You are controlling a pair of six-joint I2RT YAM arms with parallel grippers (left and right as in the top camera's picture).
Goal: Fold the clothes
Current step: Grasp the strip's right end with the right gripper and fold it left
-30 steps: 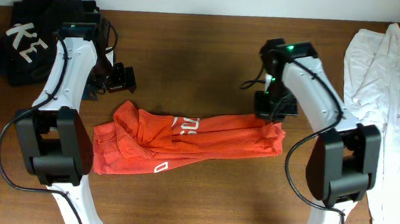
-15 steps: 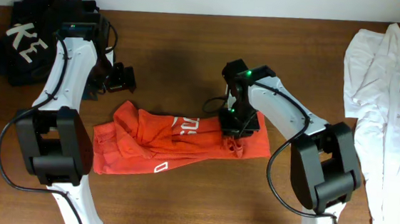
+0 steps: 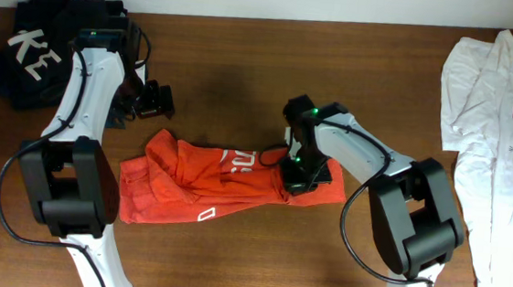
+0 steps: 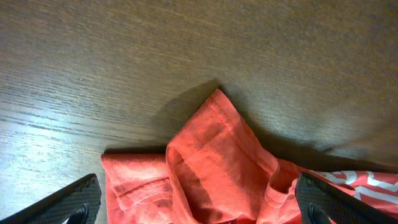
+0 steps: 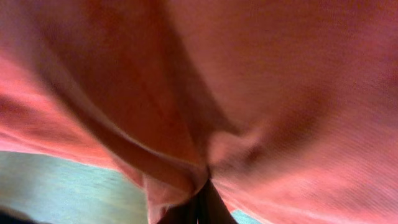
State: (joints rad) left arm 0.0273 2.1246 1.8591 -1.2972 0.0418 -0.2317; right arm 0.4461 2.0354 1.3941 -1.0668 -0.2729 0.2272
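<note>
The red-orange T-shirt [image 3: 189,179] lies bunched on the wooden table, with white print showing near its middle and front edge. My right gripper [image 3: 298,176] is shut on the shirt's right end and holds it over the shirt's right part. In the right wrist view the red cloth [image 5: 249,81] fills the frame and is pinched between the closed fingers [image 5: 202,205]. My left gripper [image 3: 154,101] is open and empty, just behind the shirt's upper left corner. In the left wrist view its gripper [image 4: 199,205] has its fingers spread wide over the shirt's folded corner [image 4: 211,155].
A pile of black garments with white letters [image 3: 39,48] lies at the back left, beside the left arm. A white T-shirt with small print [image 3: 496,135] lies along the right edge. Bare wood shows behind and in front of the red shirt.
My right gripper has moved left with the shirt's right end, folding it over toward the middle, so the shirt is shorter. The left arm has not moved.
</note>
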